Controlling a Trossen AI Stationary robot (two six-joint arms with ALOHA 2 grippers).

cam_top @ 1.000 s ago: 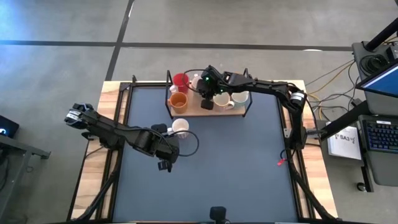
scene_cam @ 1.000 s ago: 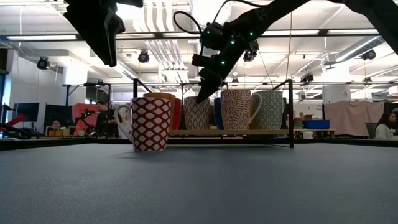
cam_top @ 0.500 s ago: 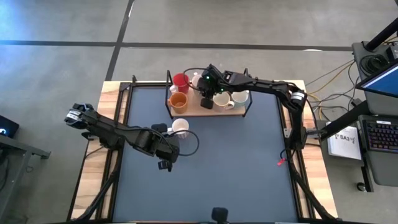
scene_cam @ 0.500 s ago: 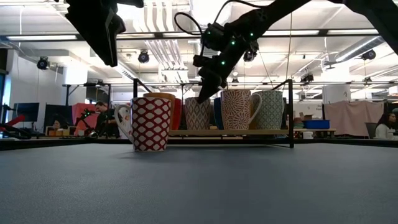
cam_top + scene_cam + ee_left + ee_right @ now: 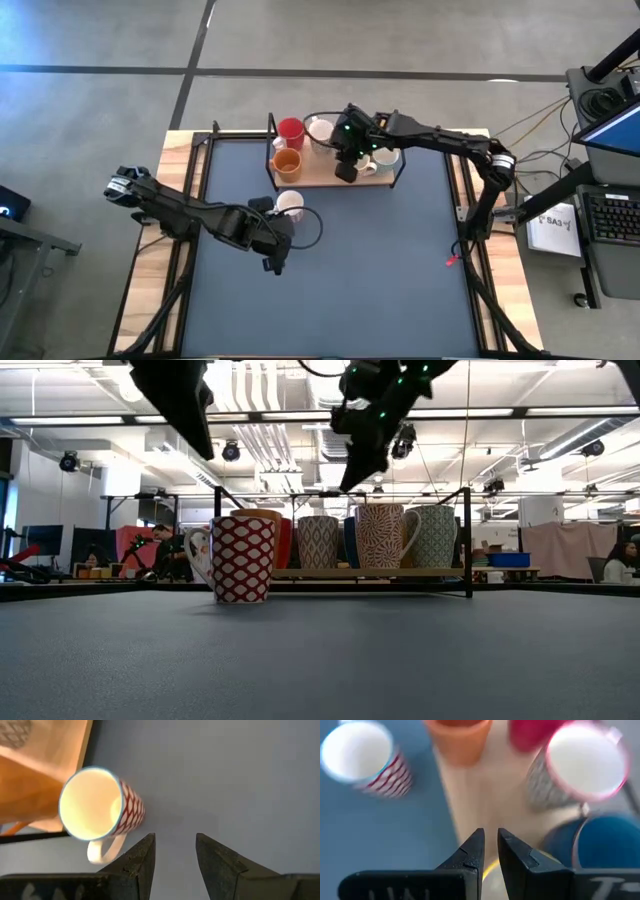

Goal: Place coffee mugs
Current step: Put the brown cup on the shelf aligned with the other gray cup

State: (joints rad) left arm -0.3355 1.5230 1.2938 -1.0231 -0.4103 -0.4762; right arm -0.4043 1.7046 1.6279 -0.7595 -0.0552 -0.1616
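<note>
Several mugs stand upright on a wooden tray [image 5: 312, 178] at the table's far side: red [image 5: 291, 129], orange [image 5: 287, 160], a grey-patterned white one [image 5: 320, 130], a blue one [image 5: 605, 840] and other white ones [image 5: 386, 156]. A white mug with a red lattice pattern [image 5: 290, 203] stands on its base on the mat near the tray. My right gripper [image 5: 344, 172] hovers above the tray, its fingers a narrow gap apart and holding nothing. My left gripper [image 5: 277, 264] hangs open above the mat, nearer than the lattice mug [image 5: 100, 802].
A black wire frame [image 5: 467, 540] rings the tray, with upright posts at its corners. The dark mat [image 5: 370, 270] stretches bare between the tray and the near edge. Wooden table borders and cables lie at the right [image 5: 470, 250].
My right gripper has risen from the grey-patterned mug's rim and shifted a little toward the table's right edge; that mug stays upright on the tray. My left gripper has drifted slightly toward the right edge.
</note>
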